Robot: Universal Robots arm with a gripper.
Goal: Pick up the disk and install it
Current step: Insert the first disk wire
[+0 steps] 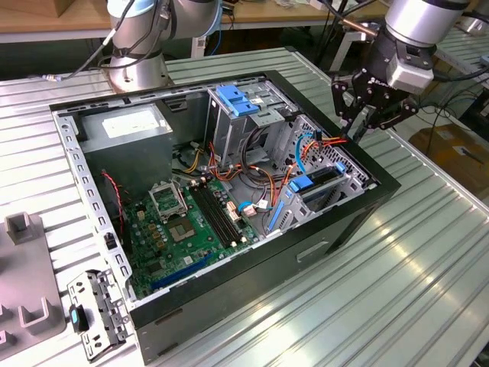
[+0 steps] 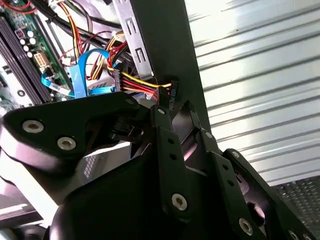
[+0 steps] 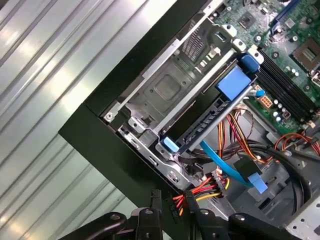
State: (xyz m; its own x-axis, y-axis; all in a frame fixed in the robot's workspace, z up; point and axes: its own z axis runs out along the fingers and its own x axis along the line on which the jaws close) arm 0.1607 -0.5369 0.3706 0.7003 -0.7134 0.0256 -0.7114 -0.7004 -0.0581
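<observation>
An open computer case (image 1: 336,229) lies on its side on a ribbed metal surface (image 1: 428,275), its green circuit board (image 1: 191,229) facing up. The disk (image 1: 315,183) (dark, with blue side rails) sits in the drive cage at the case's corner nearest the exterior view's right, also seen in the first wrist view (image 3: 210,122). Above that corner hangs the gripper (image 1: 357,126), jaws part open near a black plug with red and yellow wires (image 2: 167,94).
</observation>
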